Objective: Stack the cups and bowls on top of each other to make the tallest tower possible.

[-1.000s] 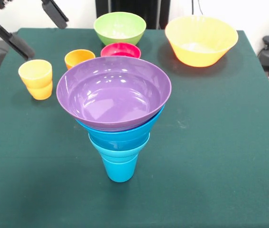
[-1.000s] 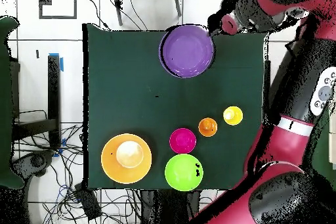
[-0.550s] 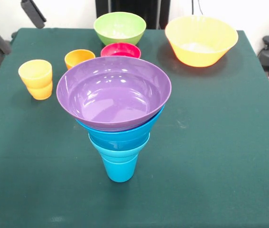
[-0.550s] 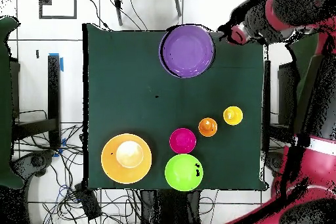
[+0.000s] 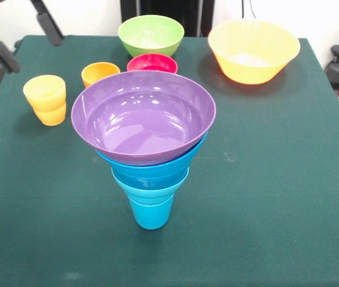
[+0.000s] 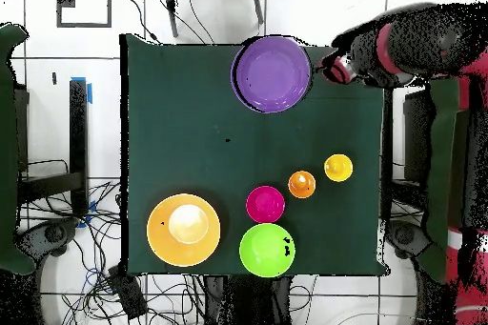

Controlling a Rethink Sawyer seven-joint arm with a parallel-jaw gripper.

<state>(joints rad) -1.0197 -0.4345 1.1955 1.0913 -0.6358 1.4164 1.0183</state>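
In the front view we see the tower (image 5: 147, 143) standing on the green cloth table (image 5: 277, 179). It looks like a funnel. A shiny blue cup (image 5: 150, 210) is at the bottom, with blue bowls (image 5: 151, 170) sitting in it. A wide, smooth purple bowl (image 5: 143, 116) is on top and leans a little toward us. Behind the tower sit a small red bowl (image 5: 152, 63) and an orange cup (image 5: 98, 73), both partly hidden by the purple rim. Past them is a round green bowl (image 5: 150, 34). The big yellow-orange bowl (image 5: 253, 50) sits well apart from the tower, to its back right. A yellow cup (image 5: 45, 98) stands off to the tower's left. A dark bar of the arm (image 5: 46, 23) pokes in at the top left corner.

From above we see the purple bowl (image 6: 273, 74) as a round disc near one table edge (image 6: 143, 150). The gripper (image 6: 335, 70) hangs just beside that bowl and is not touching it. Its jaws are spread wide, and it holds nothing we can see. The red bowl (image 6: 265, 204), green bowl (image 6: 267, 250), orange cup (image 6: 301, 184) and yellow cup (image 6: 337, 167) sit in a bunch far from the tower, and the yellow-orange bowl (image 6: 183, 230) is beside them
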